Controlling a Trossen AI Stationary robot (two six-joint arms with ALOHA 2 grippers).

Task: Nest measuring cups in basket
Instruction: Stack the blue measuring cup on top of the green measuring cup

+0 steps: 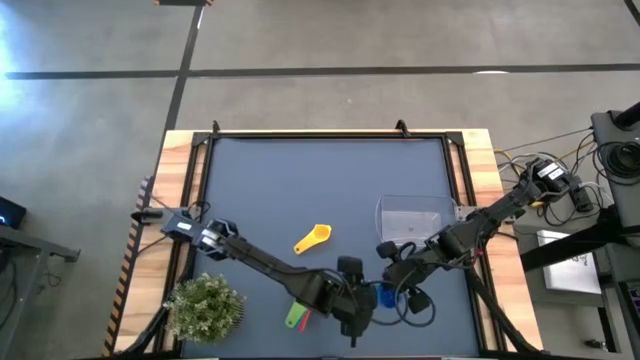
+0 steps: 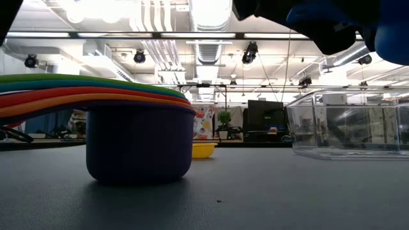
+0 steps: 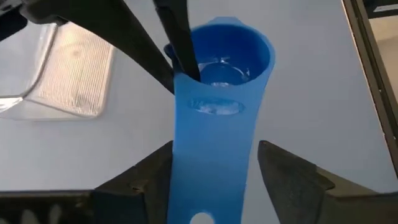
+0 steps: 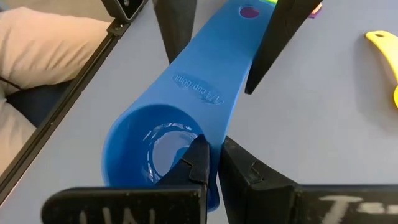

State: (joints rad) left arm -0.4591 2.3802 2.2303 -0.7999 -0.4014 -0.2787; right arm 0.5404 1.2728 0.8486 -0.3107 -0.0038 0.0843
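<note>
High view: one blue cup (image 1: 388, 294) pinched by right fingers (image 1: 391, 275), left fingers (image 1: 362, 299) spread, one yellow cup (image 1: 313, 238) apart.

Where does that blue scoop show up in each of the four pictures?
High view: blue scoop low centre, between both arms.
Low view: upper right corner, dark and close.
Left wrist view: centre.
Right wrist view: centre.
Landmark in all but the right wrist view: the clear tray, beside the scoop.

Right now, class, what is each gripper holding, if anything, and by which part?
The right gripper pinches the blue cup by its bowl rim. The left gripper straddles its handle, fingers apart, not gripping.
</note>
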